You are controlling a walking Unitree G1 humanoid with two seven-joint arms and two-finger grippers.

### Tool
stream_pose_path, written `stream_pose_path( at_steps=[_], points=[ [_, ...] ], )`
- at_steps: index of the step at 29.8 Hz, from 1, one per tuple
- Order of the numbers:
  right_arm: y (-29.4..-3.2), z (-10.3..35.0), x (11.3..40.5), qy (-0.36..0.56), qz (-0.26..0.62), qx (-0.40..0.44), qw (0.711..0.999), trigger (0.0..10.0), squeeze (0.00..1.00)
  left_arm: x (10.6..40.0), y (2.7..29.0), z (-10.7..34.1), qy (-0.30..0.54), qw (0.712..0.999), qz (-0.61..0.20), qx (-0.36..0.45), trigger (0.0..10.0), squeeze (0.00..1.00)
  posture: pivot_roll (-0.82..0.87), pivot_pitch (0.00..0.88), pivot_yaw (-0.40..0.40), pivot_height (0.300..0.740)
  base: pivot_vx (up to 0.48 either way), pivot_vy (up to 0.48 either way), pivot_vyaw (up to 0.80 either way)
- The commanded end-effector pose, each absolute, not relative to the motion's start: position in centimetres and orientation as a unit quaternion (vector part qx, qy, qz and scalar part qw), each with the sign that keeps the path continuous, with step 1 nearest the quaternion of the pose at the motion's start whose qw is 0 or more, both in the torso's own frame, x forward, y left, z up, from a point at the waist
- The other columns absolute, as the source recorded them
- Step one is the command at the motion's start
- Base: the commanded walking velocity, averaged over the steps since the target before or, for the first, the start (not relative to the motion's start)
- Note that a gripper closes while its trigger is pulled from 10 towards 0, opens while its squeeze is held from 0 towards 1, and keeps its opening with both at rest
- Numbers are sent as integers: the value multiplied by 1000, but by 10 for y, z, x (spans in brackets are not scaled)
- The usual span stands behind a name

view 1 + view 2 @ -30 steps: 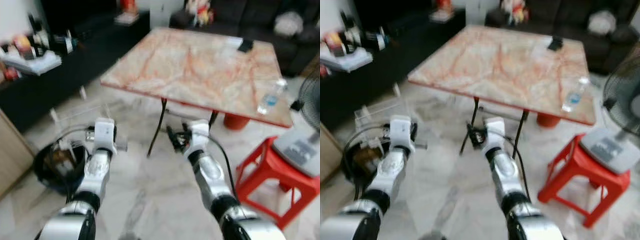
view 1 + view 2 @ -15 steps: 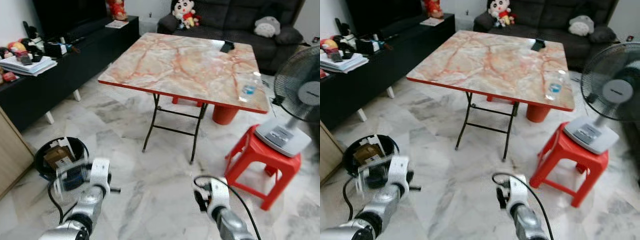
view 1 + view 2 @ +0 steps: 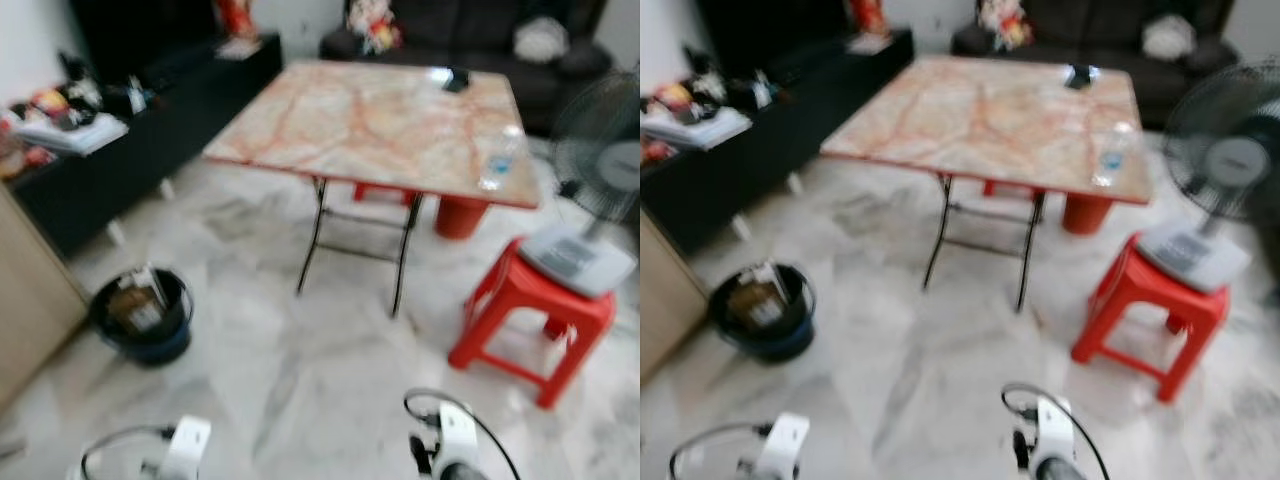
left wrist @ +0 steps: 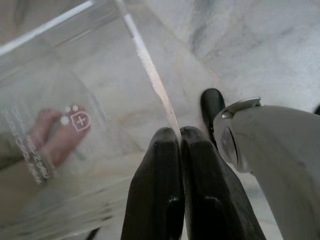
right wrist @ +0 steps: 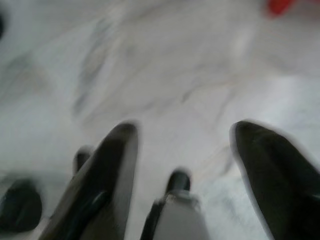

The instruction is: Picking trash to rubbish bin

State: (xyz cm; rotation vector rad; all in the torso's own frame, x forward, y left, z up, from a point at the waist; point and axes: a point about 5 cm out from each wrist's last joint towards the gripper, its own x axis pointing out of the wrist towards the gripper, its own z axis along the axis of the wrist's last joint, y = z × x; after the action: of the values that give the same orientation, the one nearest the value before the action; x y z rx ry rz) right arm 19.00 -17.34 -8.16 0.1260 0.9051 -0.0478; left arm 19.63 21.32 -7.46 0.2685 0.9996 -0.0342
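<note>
Arms dropped low since earlier, left claw (image 4: 179,150) clamped on clear plastic packaging (image 4: 75,125), right claw (image 5: 182,150) spread open over marble floor (image 5: 175,65), rubbish bin (image 3: 142,318) ahead-left.

Place: a home's living room.
Floor: pale marble tiles (image 3: 330,370), veined grey.
Table: a folding table (image 3: 380,110) with an orange marbled top and thin black legs.
Seating: a dark sofa (image 3: 470,30) at the far wall, soft toys on it.
Storage: a long black low cabinet (image 3: 130,150) cluttered with papers and small items.
Other: a red plastic stool (image 3: 530,310), a standing fan (image 3: 600,170), a black rubbish bin (image 3: 142,315) on the floor.
</note>
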Motion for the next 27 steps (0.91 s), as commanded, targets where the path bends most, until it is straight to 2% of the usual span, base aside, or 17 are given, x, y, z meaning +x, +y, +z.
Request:
stream_pose_path(
  at_steps=[1, 8, 14, 19, 27],
  points=[
    [-179, -78, 196, 429, -32, 59, 901, 10000, 0, 213, 208, -66, 451, 882, -20, 133, 10000, 0, 78, 44, -58, 740, 0, 0, 0],
    [-175, -74, 205, 420, -28, 63, 905, 10000, 0, 221, 209, -61, 435, 892, -8, 127, 10000, 0, 81, 42, -61, 740, 0, 0, 0],
    [-172, -73, 206, 416, -18, 57, 907, 10000, 0, 217, 207, -64, 443, 888, -7, 124, 10000, 0, 87, 48, -65, 740, 0, 0, 0],
    [-174, -75, 202, 418, -21, 51, 907, 10000, 0, 210, 206, -68, 456, 882, -8, 122, 10000, 0, 91, 61, -75, 740, 0, 0, 756],
    [-174, -77, 198, 424, -24, 62, 903, 10000, 0, 207, 206, -70, 458, 880, -8, 124, 10000, 0, 88, 63, -73, 740, 272, 0, 0]
  ],
)
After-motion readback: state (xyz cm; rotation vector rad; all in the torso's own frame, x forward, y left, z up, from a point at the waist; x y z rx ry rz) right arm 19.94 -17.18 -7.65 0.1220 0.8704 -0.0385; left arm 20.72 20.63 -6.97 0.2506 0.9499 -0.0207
